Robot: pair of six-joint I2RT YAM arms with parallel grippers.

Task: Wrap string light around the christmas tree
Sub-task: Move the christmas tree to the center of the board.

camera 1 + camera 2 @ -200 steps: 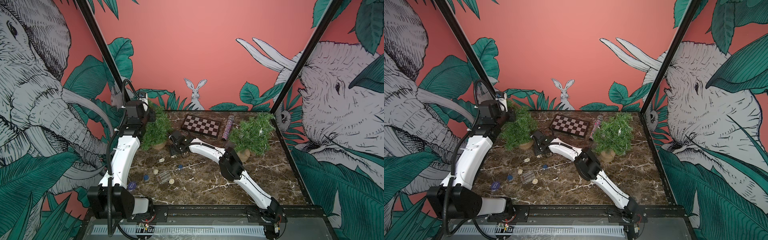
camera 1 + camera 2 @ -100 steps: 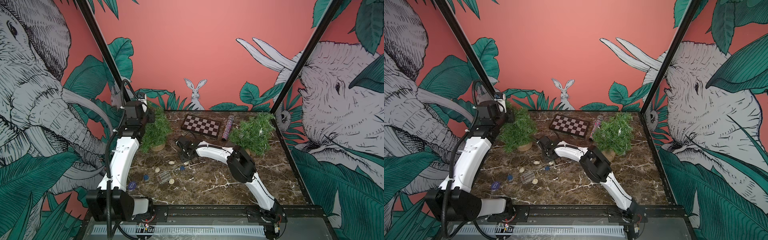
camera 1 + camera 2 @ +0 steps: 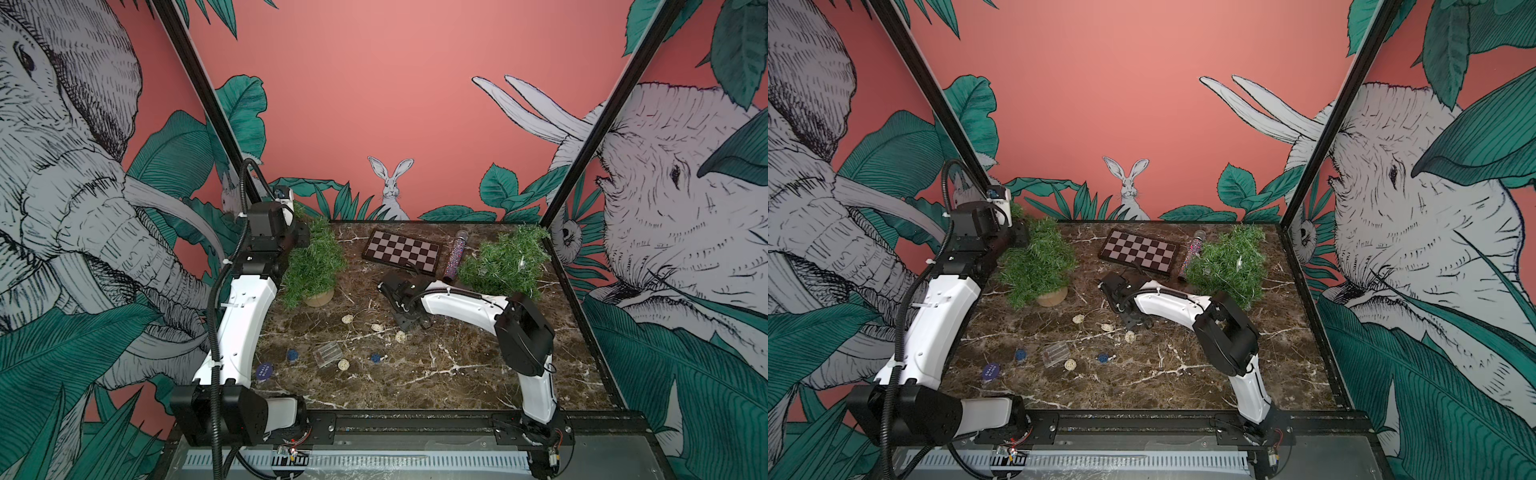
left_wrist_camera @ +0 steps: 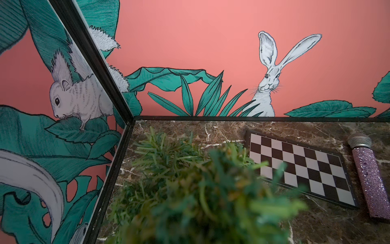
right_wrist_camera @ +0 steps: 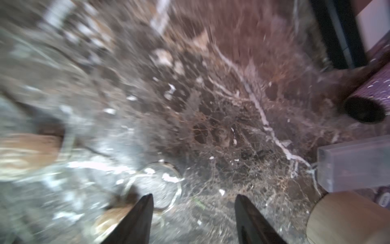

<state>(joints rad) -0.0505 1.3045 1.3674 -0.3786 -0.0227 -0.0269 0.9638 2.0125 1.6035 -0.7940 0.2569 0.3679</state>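
Now pickup step: right gripper (image 3: 415, 323) spread apart, empty, low by string light (image 3: 377, 327), frame centre. Next: lower, pinch strand. Left gripper (image 3: 302, 242) at tree (image 3: 316, 266), upper left; cannot tell closure.

Right claw (image 3: 414, 323) near string light (image 3: 377, 327)

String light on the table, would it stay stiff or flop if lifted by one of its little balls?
Probably floppy: the string light lies in loose curves, thin wire between small pale balls. The balls look woven and hollow, so likely very light. The clear box nearby, if it is its battery pack, would probably drag.
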